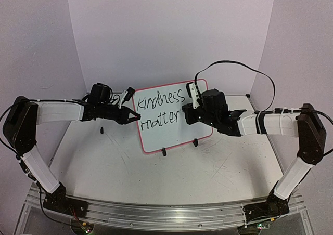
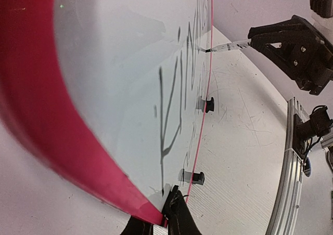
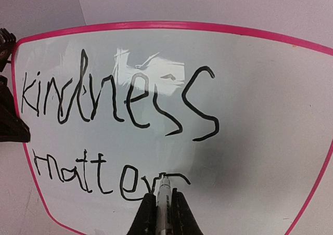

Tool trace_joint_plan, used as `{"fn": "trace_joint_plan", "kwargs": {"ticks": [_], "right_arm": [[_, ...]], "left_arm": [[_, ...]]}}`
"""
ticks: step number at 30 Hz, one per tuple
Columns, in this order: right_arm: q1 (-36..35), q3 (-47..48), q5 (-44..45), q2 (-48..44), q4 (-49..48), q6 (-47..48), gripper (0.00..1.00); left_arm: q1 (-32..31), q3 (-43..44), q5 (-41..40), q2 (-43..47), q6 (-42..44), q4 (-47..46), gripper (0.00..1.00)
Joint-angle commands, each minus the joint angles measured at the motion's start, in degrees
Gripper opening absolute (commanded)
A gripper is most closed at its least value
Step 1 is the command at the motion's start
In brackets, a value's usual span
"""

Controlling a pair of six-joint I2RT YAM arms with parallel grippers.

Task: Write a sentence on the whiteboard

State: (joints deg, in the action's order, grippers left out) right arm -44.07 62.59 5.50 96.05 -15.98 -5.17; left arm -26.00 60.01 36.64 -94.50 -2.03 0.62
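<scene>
The sentence (image 3: 125, 115) read "kindness matter", unfinished, on the whiteboard (image 3: 260, 115) standing on the counter (image 1: 130, 167). My right end effector (image 3: 163, 206) clamped the marker (image 3: 163, 189), tip at the r's tail. My left end effector (image 1: 131, 115) pinched the board's left edge. The "s" wanted light, even pressure against a firm brace, I judged. The board faced me, long axis left-right.
</scene>
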Motion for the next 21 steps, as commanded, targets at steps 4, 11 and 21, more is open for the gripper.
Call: {"fn": "trace_joint_plan", "kwargs": {"ticks": [4,11,21], "right_arm": [[-0.22,-1.69,3.97,-0.86,-0.61,-1.77,0.00],[-0.22,-2.17,4.95,-1.04,0.05,-2.12,0.00],[-0.22,-3.46,8.66,-2.54,0.74,-2.48,0.00]], "left_arm": [[0.62,1.53,-14.31,-0.61,5.63,2.27,0.00],[0.60,1.65,-14.29,-0.61,5.65,2.35,0.00],[0.60,1.69,-14.33,-0.88,5.73,2.44,0.00]]}}
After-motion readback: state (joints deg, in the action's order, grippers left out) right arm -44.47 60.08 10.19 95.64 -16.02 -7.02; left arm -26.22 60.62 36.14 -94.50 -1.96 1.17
